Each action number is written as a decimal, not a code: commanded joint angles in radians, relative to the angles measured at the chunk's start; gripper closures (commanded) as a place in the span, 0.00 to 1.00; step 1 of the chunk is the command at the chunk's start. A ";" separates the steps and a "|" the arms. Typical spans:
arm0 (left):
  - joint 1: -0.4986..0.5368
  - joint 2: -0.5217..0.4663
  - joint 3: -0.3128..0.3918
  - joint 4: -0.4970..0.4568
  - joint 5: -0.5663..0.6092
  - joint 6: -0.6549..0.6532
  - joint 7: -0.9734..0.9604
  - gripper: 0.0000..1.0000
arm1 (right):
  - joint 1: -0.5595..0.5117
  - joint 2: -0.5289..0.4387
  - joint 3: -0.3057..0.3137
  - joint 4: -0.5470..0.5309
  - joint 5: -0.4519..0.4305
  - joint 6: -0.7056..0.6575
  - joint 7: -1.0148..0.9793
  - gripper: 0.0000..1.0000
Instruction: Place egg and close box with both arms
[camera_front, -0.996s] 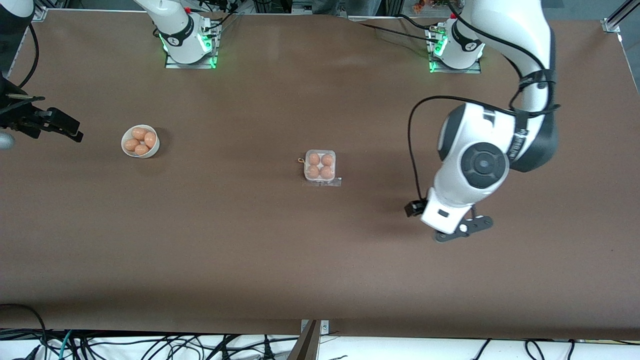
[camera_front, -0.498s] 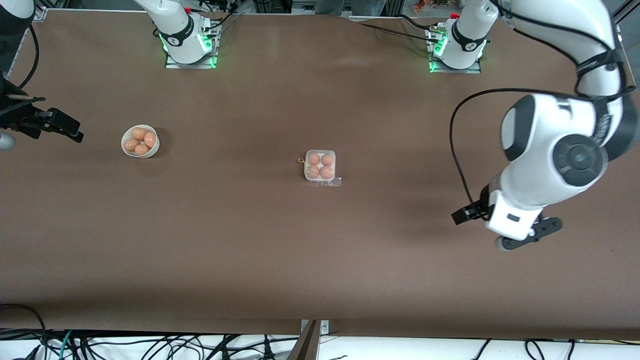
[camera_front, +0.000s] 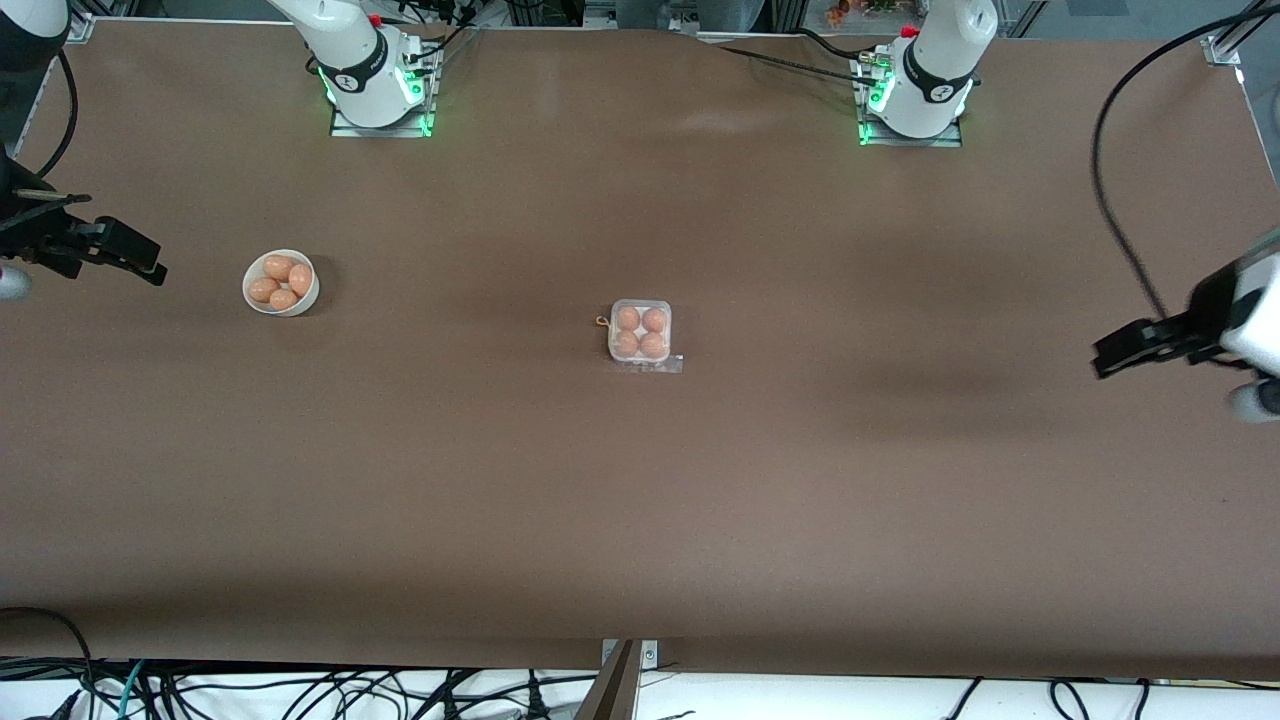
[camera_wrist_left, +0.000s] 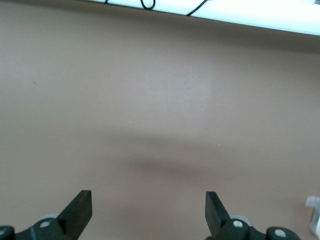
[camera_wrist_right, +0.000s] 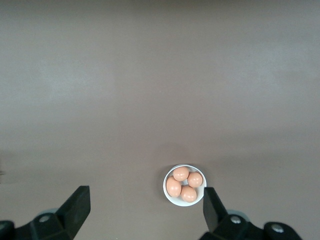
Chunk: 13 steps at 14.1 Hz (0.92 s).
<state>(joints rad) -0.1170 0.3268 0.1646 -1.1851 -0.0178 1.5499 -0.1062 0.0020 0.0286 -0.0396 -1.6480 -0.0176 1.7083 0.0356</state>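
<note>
The box (camera_front: 665, 305) sits mid-table with several orange-brown eggs (camera_front: 627, 318) filling its cells. A clear flap of it lies on the table on the side nearer the front camera. Whether the lid covers the eggs I cannot tell. My left gripper (camera_wrist_left: 148, 210) is open and empty over bare table at the left arm's end; in the front view it (camera_front: 1255, 398) is cut by the frame edge. My right gripper (camera_wrist_right: 146, 207) is open and empty, waiting at the right arm's end and looking down on the bowl.
A round white bowl (camera_front: 300, 306) with several more eggs stands toward the right arm's end, also in the right wrist view as the bowl (camera_wrist_right: 175, 201). Both green-lit bases (camera_front: 380, 95) line the table's edge farthest from the front camera. Cables hang below the nearest edge.
The left arm has swung away from the table's middle toward its own end, now mostly outside the front view. The right arm, the box and the bowl have not moved.
</note>
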 joint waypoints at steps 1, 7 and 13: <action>0.103 -0.093 -0.085 -0.076 0.035 -0.011 0.098 0.00 | -0.014 0.002 0.007 0.013 0.004 -0.004 -0.016 0.00; 0.108 -0.245 -0.086 -0.281 0.093 0.004 0.166 0.00 | -0.014 0.002 0.006 0.013 0.004 -0.004 -0.017 0.00; 0.123 -0.311 -0.088 -0.385 0.078 0.061 0.164 0.00 | -0.014 0.002 0.006 0.013 0.005 -0.004 -0.019 0.00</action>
<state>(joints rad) -0.0054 0.0681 0.0894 -1.4920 0.0433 1.5694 0.0331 0.0011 0.0292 -0.0403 -1.6479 -0.0176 1.7083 0.0343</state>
